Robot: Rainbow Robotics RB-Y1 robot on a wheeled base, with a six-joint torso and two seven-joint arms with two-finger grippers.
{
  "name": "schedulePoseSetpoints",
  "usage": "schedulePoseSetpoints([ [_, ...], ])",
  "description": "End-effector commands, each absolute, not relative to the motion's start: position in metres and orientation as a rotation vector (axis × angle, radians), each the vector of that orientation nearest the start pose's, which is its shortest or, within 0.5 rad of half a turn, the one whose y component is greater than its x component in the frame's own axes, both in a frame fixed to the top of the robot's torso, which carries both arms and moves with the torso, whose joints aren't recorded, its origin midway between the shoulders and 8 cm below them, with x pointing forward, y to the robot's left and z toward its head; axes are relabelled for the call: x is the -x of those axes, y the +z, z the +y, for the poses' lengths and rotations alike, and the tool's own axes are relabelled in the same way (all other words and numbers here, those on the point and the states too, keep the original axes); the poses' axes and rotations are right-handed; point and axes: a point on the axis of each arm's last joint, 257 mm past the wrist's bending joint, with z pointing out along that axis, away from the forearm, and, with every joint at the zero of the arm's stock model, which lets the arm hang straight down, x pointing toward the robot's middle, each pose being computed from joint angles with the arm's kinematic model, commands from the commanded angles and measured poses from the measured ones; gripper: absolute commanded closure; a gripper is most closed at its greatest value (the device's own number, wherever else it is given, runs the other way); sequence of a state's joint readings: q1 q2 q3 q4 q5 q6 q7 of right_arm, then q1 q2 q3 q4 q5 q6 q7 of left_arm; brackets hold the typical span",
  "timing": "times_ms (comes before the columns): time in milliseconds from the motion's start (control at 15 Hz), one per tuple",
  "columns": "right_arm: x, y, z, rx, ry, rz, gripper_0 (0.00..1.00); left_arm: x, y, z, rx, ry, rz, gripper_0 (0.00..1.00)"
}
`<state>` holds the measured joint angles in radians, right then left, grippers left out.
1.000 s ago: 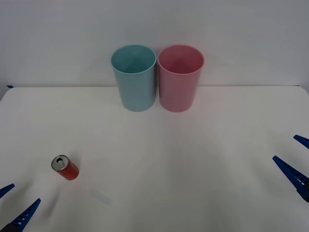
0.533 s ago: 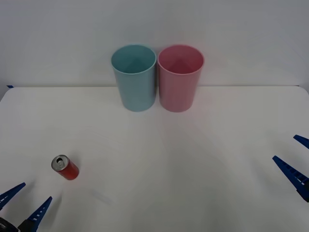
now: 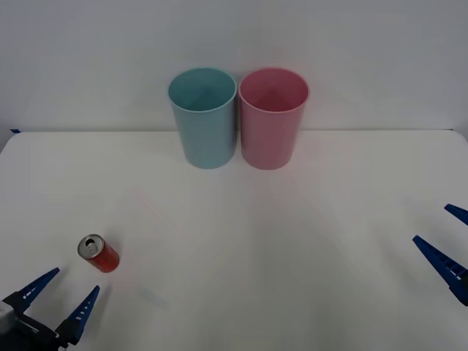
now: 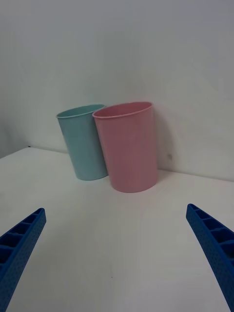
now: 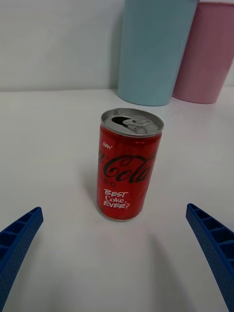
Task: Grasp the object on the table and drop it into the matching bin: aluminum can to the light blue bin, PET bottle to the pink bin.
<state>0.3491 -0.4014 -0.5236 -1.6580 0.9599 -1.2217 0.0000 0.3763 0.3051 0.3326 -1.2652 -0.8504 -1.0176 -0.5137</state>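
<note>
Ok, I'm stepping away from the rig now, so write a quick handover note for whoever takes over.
Left gripper: open, low at the table's near left corner, just short of the upright red Coca-Cola can.
Right gripper: open, parked at the right edge.
Light blue bin and pink bin stand side by side at the back.
Done: nothing grasped.
Left: grasp the can and drop it in the light blue bin.

- The can (image 3: 99, 254) is small and red with a silver top and an open pull-tab hole; it stands upright on the white bench (image 3: 292, 248), well apart from the blue bin (image 3: 204, 121).
- The blue bin stands upright, open-topped.
- The pink bin (image 3: 272, 121), alike in shape, stands just beside the blue bin.
</note>
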Motion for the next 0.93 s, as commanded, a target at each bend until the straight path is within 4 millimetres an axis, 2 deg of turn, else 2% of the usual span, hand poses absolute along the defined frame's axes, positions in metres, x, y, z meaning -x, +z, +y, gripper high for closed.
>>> schedulePoseSetpoints([
  [67, -0.342, -0.169, -0.330, 0.465, 0.567, 1.441, 0.00, -0.342, -0.338, 0.338, -0.274, -0.309, 1.617, 0.00],
  [533, -0.342, -0.169, -0.330, 0.465, 0.567, 1.441, 0.00, -0.374, -0.331, 0.326, -0.288, -0.291, 1.595, 0.00],
  [933, -0.342, -0.169, -0.330, 0.465, 0.567, 1.441, 0.00, -0.390, -0.331, 0.313, -0.288, -0.286, 1.592, 0.00],
])
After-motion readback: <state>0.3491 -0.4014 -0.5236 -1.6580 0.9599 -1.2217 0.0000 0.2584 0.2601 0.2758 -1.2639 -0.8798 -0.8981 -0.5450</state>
